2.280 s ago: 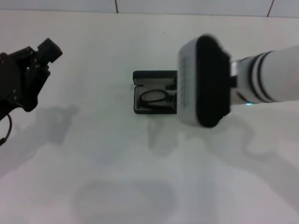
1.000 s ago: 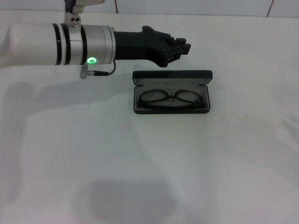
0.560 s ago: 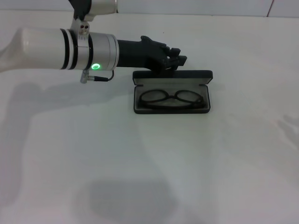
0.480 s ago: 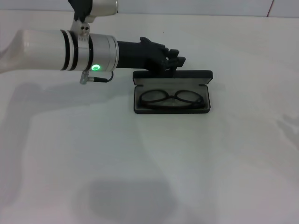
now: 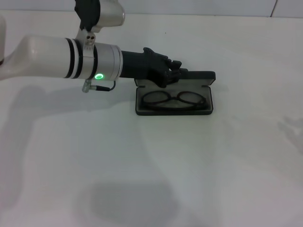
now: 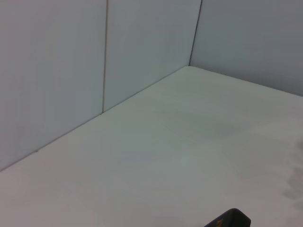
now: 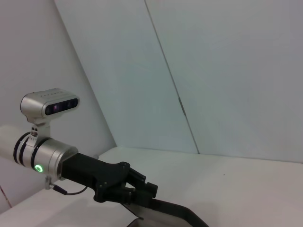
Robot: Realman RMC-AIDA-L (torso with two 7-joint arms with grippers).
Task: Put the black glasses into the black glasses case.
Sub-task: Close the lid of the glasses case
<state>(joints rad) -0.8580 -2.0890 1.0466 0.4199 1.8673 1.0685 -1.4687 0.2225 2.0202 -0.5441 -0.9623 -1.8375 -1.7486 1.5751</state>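
Note:
The black glasses case (image 5: 142, 109) lies open in the middle of the white table, its lid (image 5: 201, 75) on the far side. The black glasses (image 5: 174, 100) lie inside it, lenses side by side. My left arm reaches in from the left, and my left gripper (image 5: 174, 71) sits against the left half of the lid with its fingers partly open. The right wrist view shows that same left gripper (image 7: 144, 189) pressing on the lid's edge (image 7: 177, 212). A black corner of the case (image 6: 229, 220) with an orange mark shows in the left wrist view. My right gripper is out of view.
The white table (image 5: 156, 170) stretches all round the case, with a pale wall (image 5: 189, 5) along its far edge. Grey wall panels (image 7: 227, 71) stand behind the table in the right wrist view.
The right arm, over the case 2.3 s ago, has left the head view. The left arm swung in and came down onto the lid's left half.

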